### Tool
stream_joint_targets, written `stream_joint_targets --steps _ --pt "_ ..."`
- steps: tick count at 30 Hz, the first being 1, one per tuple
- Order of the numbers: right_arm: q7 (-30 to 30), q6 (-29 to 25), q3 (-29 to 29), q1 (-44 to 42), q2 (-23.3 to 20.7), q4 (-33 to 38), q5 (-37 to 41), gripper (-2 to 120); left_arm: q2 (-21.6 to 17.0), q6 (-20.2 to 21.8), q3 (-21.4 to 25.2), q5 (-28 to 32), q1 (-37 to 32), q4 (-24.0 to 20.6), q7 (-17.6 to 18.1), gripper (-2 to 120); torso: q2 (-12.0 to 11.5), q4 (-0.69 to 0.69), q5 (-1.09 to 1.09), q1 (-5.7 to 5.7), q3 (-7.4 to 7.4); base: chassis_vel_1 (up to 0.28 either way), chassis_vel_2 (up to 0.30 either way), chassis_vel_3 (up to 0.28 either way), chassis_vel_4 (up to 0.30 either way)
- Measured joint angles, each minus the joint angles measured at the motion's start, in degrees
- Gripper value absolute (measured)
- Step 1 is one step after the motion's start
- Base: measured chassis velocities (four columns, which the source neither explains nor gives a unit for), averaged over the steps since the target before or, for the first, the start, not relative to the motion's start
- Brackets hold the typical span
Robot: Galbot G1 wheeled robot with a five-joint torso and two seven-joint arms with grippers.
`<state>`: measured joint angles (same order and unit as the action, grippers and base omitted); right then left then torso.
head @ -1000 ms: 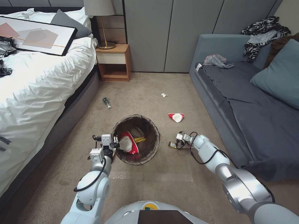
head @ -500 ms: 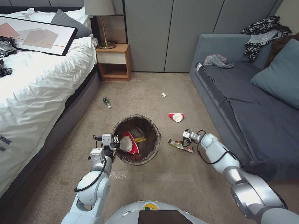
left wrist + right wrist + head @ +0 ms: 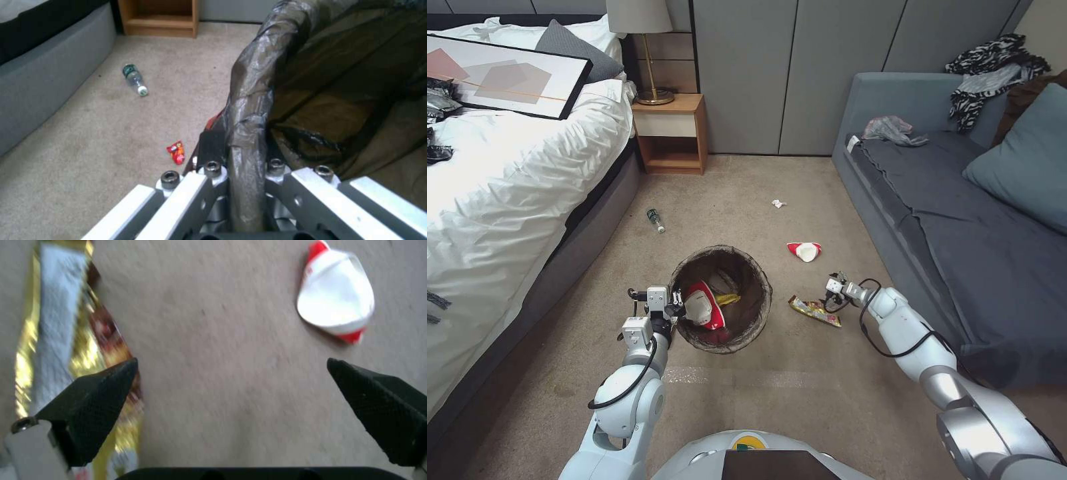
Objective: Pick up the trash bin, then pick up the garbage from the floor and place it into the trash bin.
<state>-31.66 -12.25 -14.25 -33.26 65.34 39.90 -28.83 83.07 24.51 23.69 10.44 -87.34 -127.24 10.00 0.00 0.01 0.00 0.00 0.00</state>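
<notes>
The trash bin (image 3: 721, 249), lined with a dark brown bag, sits on the carpet in front of me. My left gripper (image 3: 674, 309) is shut on its near-left rim; the left wrist view shows the bag-covered rim (image 3: 247, 140) clamped between the fingers. A red-and-white cup (image 3: 700, 308) and a yellow wrapper (image 3: 728, 299) lie inside the bin. My right gripper (image 3: 836, 281) hovers open low over the carpet, between a gold snack wrapper (image 3: 814, 311) (image 3: 58, 336) and a flattened red-and-white cup (image 3: 804, 251) (image 3: 336, 303), holding nothing.
A green bottle (image 3: 655, 220) (image 3: 134, 79) lies near the bed (image 3: 507, 200). Crumpled white paper (image 3: 778, 204) sits farther out on the carpet, and a small red wrapper (image 3: 175, 152) lies beside the bin. A grey sofa (image 3: 960, 253) bounds the right side and a nightstand (image 3: 670, 133) stands at the back.
My right gripper has drawn back to the right, off the gold wrapper, which stays on the carpet. The left gripper and the bin have not moved.
</notes>
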Motion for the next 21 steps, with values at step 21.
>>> stream_joint_targets --steps 21 --pt "-0.2 -1.4 2.0 -1.2 2.9 -2.0 2.5 100 0.1 0.0 0.1 0.1 0.2 -0.1 0.0 0 0.0 0.0 0.0 0.0 0.0 0.0 0.0 0.0 0.0"
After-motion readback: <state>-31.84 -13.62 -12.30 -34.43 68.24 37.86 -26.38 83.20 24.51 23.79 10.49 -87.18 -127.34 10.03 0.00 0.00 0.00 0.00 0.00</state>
